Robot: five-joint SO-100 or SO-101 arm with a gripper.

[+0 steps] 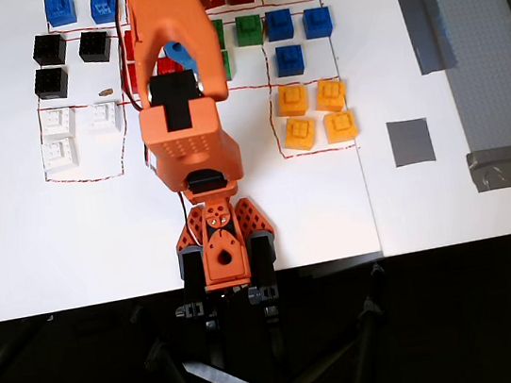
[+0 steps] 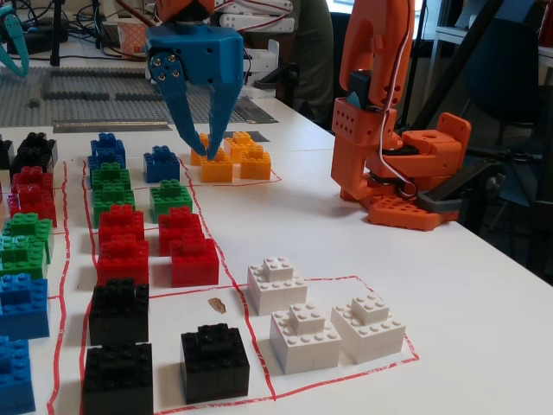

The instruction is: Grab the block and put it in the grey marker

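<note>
In the fixed view, three white blocks lie nearest, four orange-yellow blocks farthest. The blue gripper hangs shut, empty, above them. Overhead, four orange-yellow blocks cluster near the grey marker.

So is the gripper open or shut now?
Shut. In the fixed view the gripper hangs above the blocks, its two blue fingers closed together with nothing between them.

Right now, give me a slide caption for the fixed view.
Blue gripper hangs shut above sorted coloured blocks, fingertips near the orange-yellow blocks, holding nothing; orange arm base behind.
</note>
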